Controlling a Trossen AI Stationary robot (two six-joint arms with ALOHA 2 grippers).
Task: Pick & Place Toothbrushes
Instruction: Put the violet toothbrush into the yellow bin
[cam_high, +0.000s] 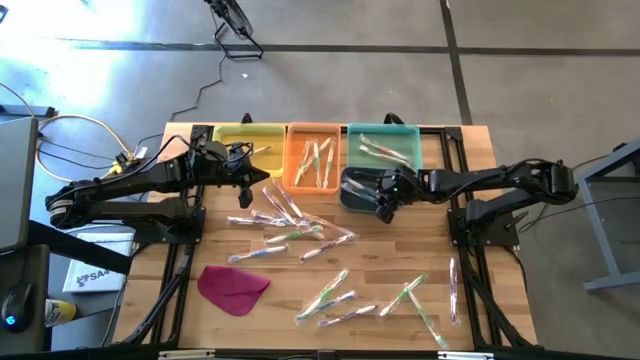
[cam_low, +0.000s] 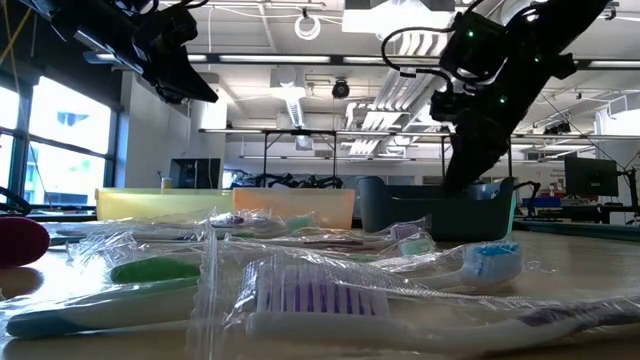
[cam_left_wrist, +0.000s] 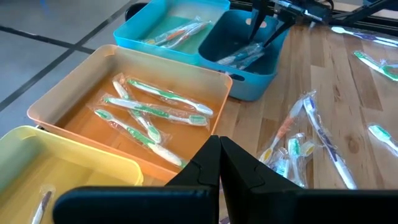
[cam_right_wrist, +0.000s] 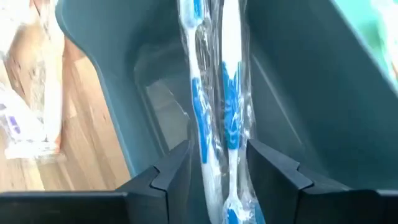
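Several wrapped toothbrushes (cam_high: 290, 225) lie loose on the wooden table, more near the front (cam_high: 340, 298). My right gripper (cam_right_wrist: 217, 171) reaches down into the dark blue bin (cam_high: 352, 195), open. Wrapped blue-and-white toothbrushes (cam_right_wrist: 229, 93) run between its fingers and slant along the bin's inner wall. My left gripper (cam_left_wrist: 219, 165) hovers shut and holding nothing over the table in front of the yellow bin (cam_high: 225, 140) and orange bin (cam_high: 293, 165). Green toothbrushes (cam_left_wrist: 155, 112) lie in the orange bin. My right gripper's fingers (cam_right_wrist: 171, 174) stand on either side of the wrapped blue toothbrushes, coming from above and slanting down along them. Whether a finger touches the wrapper (cam_right_wrist: 202, 149) cannot be told. The toothbrushes rest in the dark blue bin.
A light teal bin (cam_high: 412, 140) with a few toothbrushes stands at the far edge beside the orange one. A magenta cloth piece (cam_high: 233, 287) lies near the front left. One toothbrush (cam_high: 453, 285) lies by the right edge. Black rails run along both table sides.
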